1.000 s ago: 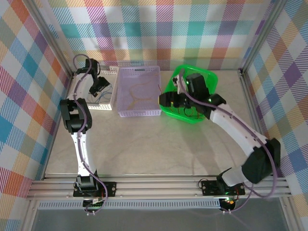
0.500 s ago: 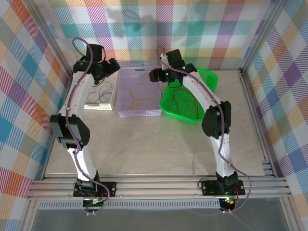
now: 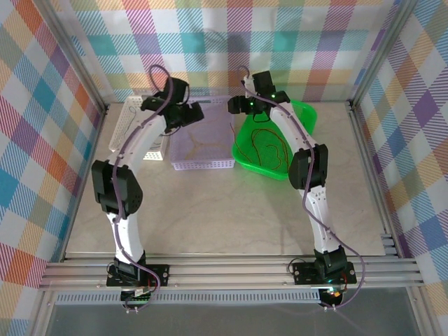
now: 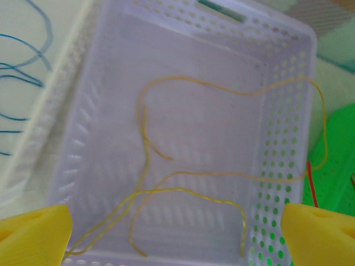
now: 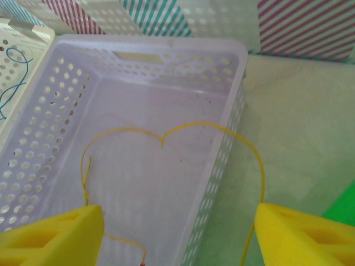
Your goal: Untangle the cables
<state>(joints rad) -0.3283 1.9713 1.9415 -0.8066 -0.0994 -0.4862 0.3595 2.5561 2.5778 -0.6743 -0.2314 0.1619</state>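
An orange-yellow cable [image 4: 196,172] lies looped on the floor of the lilac basket [image 4: 283,83]. One loop climbs over the right wall toward the green basket [image 4: 333,166]. My left gripper [image 4: 177,235] hovers open over the lilac basket [image 3: 203,166], nothing between its yellow pads. My right gripper [image 5: 177,235] is open above the lilac basket's right wall, where the yellow cable [image 5: 128,128] arcs across. From above, the left gripper [image 3: 192,112] and right gripper [image 3: 238,105] hang at the basket's far end. Red and orange cables [image 3: 266,143] lie tangled in the green basket [image 3: 308,115].
A white basket [image 3: 133,119] stands left of the lilac one and holds blue cable [image 4: 47,33], also visible from the right wrist [image 5: 16,77]. Plaid walls close in the table on three sides. Bare tabletop stretches in front of the baskets.
My left arm has swung right, from the white basket to above the lilac basket. My right arm came down from above the green basket to the lilac basket's right wall and stays there.
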